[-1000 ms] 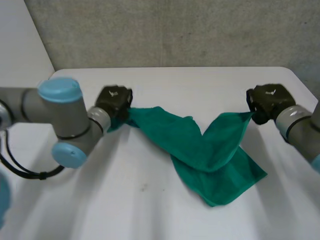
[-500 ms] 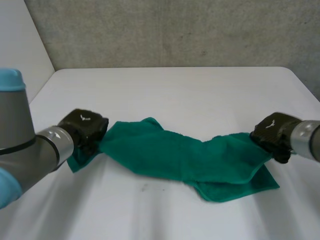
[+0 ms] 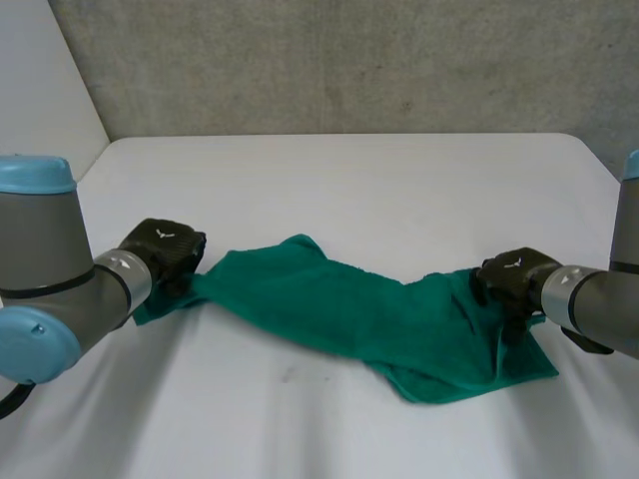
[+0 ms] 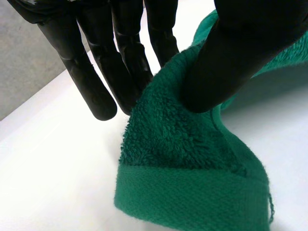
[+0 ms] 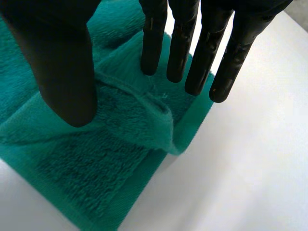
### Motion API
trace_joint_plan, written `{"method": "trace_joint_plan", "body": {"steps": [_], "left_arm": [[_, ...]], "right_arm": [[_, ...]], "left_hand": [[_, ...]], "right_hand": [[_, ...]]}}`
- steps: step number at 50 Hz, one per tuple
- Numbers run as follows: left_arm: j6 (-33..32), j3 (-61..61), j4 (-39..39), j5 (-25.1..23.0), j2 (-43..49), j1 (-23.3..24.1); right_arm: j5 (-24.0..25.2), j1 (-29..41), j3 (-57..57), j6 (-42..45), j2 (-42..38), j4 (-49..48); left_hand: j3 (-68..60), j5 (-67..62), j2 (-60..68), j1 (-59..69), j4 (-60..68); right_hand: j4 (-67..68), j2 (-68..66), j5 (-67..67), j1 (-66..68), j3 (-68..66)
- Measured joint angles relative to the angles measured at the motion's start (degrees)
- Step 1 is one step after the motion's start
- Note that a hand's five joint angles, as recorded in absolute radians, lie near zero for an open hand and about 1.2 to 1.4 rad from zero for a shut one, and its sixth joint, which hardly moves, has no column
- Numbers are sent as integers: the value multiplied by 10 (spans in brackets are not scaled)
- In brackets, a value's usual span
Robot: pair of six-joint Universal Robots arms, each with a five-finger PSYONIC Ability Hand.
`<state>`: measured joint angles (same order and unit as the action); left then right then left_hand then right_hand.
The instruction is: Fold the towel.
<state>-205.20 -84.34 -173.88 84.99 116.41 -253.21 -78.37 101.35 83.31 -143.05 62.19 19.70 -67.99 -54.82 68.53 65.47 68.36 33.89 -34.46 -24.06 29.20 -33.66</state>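
The towel [image 3: 349,309] looks laid out, one corner pinched under the thumb of the left hand [image 4: 231,57], while the right hand [image 5: 202,48], fingers splayed over the other end, needs a fresh grip.

— Placed where, the towel [image 3: 349,309]?
— Across the table [image 3: 349,180], left to right, nearer the front edge than the back.
— And at its ends?
— At the left corner, the left hand [image 3: 160,249]; on the right end, the right hand [image 3: 509,277].

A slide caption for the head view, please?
Left hand and right hand at opposite ends of a green towel on the table.
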Motion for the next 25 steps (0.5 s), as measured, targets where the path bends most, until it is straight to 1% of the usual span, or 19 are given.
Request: {"method": "trace_joint_plan", "body": {"steps": [8, 15, 19, 25], "left_arm": [[1, -1, 0, 0, 4, -11], [2, 0, -1, -1, 12, -13], [2, 1, -2, -1, 20, -17], [6, 1, -2, -1, 24, -20]], "right_arm": [[10, -13, 44, 9, 22, -26], [14, -27, 85, 30, 33, -70], [14, -38, 103, 48, 32, -94], [13, -54, 116, 62, 29, -121]], "left_hand": [[0, 0, 0, 0, 0], [0, 0, 0, 0, 0], [0, 0, 0, 0, 0], [0, 0, 0, 0, 0]], "right_hand": [[-8, 9, 7, -8, 8], [-8, 9, 7, -8, 8], [7, -2, -8, 7, -10], [58, -52, -42, 39, -61]]}}
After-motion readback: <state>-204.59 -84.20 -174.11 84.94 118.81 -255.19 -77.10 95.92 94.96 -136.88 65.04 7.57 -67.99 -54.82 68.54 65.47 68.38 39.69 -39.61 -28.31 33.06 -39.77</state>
